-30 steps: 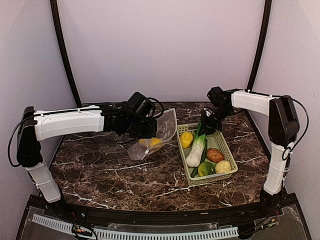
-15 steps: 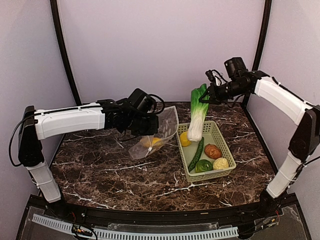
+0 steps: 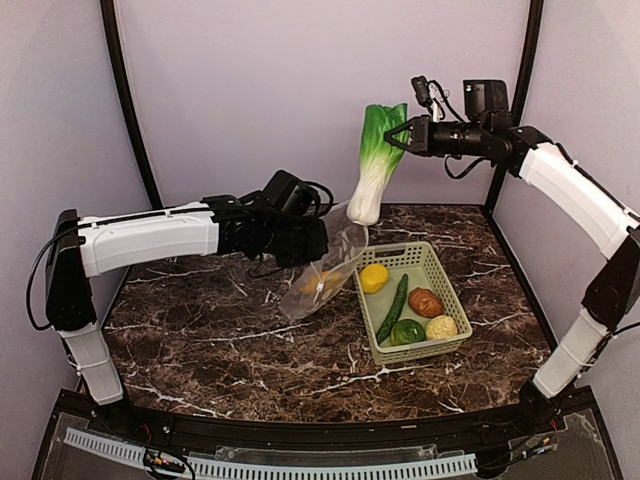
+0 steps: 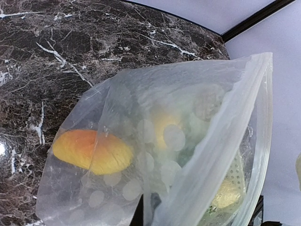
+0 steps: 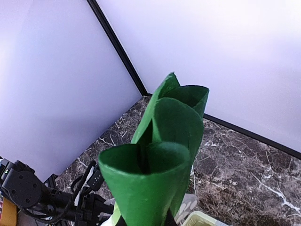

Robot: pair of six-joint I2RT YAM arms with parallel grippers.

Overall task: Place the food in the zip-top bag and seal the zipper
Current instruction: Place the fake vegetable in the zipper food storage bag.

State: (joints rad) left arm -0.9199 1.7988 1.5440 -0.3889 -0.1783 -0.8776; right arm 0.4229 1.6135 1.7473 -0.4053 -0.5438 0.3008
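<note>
Leek raised higher by right gripper; now above zip-top bag.

**Desk**: dark brown marble-pattern top, white-veined. Directly on it, right of centre, a light green plastic mesh basket, set slightly askew. The lower corner of the zip-top bag hangs near the surface; contact cannot be told.

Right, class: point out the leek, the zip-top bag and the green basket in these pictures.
leek (image 3: 368, 195): top external view, on its white stalk.
zip-top bag (image 4: 136, 113): left wrist view, on its dotted clear side.
green basket (image 3: 425, 355): top external view, on its near wall.
</note>
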